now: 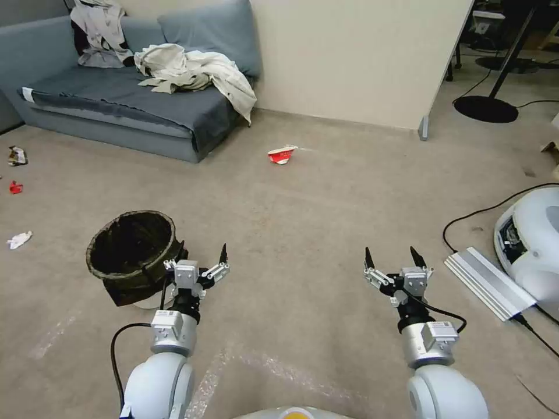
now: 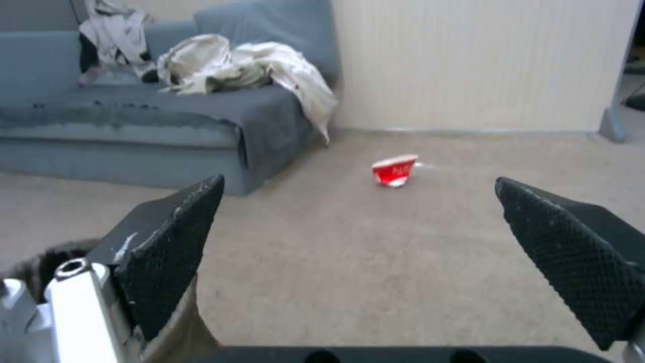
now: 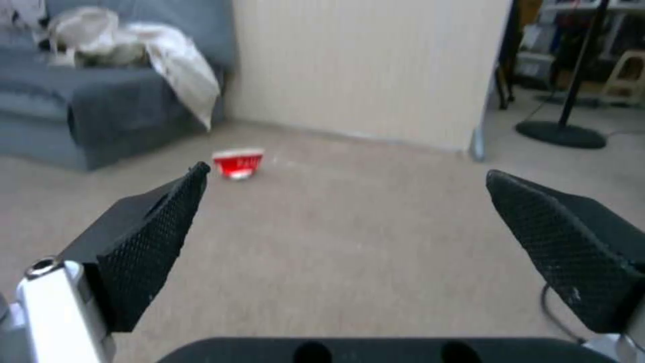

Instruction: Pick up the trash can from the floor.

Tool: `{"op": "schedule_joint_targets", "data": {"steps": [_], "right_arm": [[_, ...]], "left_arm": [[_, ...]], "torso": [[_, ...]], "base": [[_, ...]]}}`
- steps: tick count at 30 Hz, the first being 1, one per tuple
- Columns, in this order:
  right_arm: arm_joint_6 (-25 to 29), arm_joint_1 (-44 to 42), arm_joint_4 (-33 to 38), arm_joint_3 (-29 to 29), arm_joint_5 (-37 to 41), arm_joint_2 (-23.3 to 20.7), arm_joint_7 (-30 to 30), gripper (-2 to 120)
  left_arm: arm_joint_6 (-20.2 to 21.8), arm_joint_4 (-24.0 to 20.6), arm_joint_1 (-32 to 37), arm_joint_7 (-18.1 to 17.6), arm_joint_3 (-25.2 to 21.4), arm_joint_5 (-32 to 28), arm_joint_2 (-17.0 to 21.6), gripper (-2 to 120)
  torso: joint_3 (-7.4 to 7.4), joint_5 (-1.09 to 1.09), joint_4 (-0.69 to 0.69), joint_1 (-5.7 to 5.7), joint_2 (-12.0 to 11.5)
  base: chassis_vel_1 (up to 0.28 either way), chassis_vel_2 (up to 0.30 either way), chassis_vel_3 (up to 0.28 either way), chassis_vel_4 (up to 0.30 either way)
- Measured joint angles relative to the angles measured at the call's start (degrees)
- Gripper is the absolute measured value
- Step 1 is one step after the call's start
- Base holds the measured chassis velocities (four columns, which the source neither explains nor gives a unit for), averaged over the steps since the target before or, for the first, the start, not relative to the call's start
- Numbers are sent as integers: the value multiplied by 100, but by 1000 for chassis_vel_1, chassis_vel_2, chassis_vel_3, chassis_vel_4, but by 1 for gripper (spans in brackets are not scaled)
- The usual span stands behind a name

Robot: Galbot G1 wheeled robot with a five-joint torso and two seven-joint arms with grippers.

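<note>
Left gripper (image 1: 201, 251): jaws spread wide, nothing between them; it hangs above the floor (image 1: 303, 221), its outer finger just beside the bin's near wall.
Right gripper (image 1: 393, 258): jaws spread wide and bare, well apart from the bin, over bare carpet.
Bin (image 1: 133, 251): stands upright on the floor, outside the left jaws on their outer side, dark bag folded over the rim; whether finger and bag touch cannot be told.
Open room: the carpet ahead of both pairs of jaws lies free up to the red carton; between the two grippers the floor is bare too.
Red carton (image 1: 281, 154): far ahead of the jaws, lying between their two lines, near the wall's foot.
Sofa (image 1: 116, 99): ahead and beyond the bin, heaped with pale cloth (image 1: 192, 73).
Scraps (image 1: 18, 240): small litter past the bin, away from the left jaws.
White machine (image 1: 533, 244): outside the right jaws, with a grey bar (image 1: 488, 282) and black cable (image 1: 495, 206) on the floor beside it.
</note>
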Motion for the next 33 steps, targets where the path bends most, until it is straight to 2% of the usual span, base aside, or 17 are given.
{"op": "schedule_joint_targets", "data": {"steps": [1,2,3,7,8,10,13,21,33], "right_arm": [[16,-44,56,5,-4,15,2,100],[99,-240,339,36,-21,85,16,100],[99,-240,339,36,-21,85,16,100],[389,-865,1166,160,-54,307,48,100],[389,-865,1166,160,-54,307,48,100],[434,-924,1184,198,-22,313,22,100],[450,-930,1182,205,-11,313,4,100],[505,-950,1098,217,39,329,-60,100],[678,-959,834,334,437,307,-359,100]], "left_arm": [[6,-37,15,-3,6,5,-4,100],[47,-302,119,-21,43,45,-32,100],[47,-302,119,-21,43,45,-32,100],[191,-1239,512,-92,181,182,-133,100],[191,-1239,512,-92,181,182,-133,100],[233,-1561,698,-124,201,223,-171,100],[246,-1603,768,-133,171,229,-182,100],[185,-1540,834,-137,66,210,-190,100],[-221,-1318,1175,-185,-118,86,-283,100]], "torso": [[0,0,0,0,0],[0,0,-2,0,0],[0,0,-2,0,0],[-1,-3,-2,0,0],[-1,-3,-2,0,0],[-1,5,0,0,0],[0,-1,0,0,0],[0,0,-1,0,0],[0,0,-1,0,0]], "base": [[0,0,0,0],[0,0,0,0],[0,0,0,0],[0,0,0,0],[0,0,0,0],[0,0,0,0],[0,0,0,0],[0,0,0,0],[0,0,0,0]]}}
